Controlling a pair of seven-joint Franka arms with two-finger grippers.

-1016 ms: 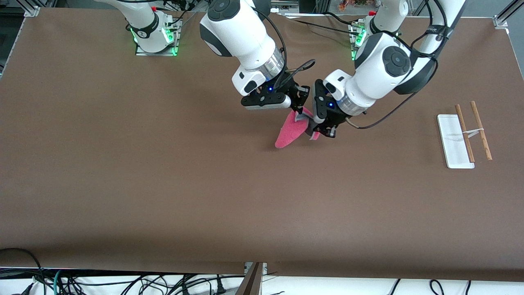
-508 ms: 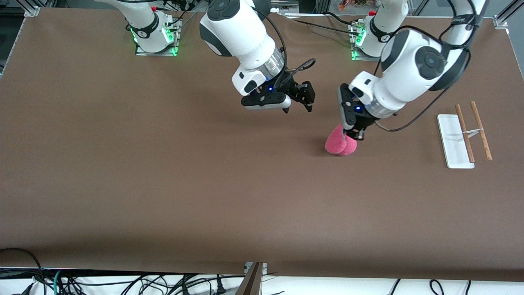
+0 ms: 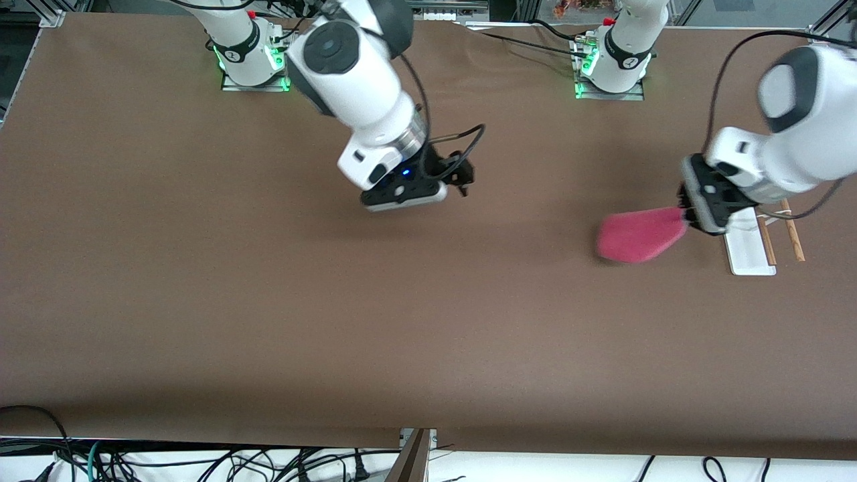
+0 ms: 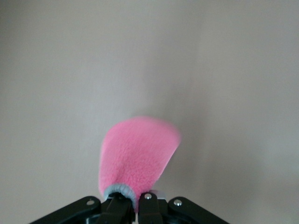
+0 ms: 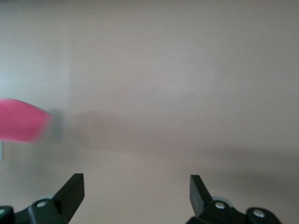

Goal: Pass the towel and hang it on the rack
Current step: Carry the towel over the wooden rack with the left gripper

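My left gripper point(image 3: 689, 215) is shut on the grey-edged end of the pink-red towel point(image 3: 639, 234) and holds it in the air just beside the rack, toward the right arm's end. The towel trails out from the jaws; it also shows in the left wrist view point(image 4: 135, 158), pinched at the left gripper point(image 4: 133, 205). The rack point(image 3: 753, 251) has a white base and two brown rods point(image 3: 793, 234), partly hidden by my left hand. My right gripper point(image 3: 458, 181) is open and empty over the middle of the table; it also shows in the right wrist view point(image 5: 135, 186).
The brown table point(image 3: 335, 321) carries nothing else. The arm bases point(image 3: 251, 57) stand along the edge farthest from the front camera. Cables hang below the edge nearest that camera. The towel also shows in the right wrist view point(image 5: 21, 125).
My left gripper has carried the towel from the middle of the table to beside the rack. My right gripper, which let go of the towel, has drawn back toward its own end.
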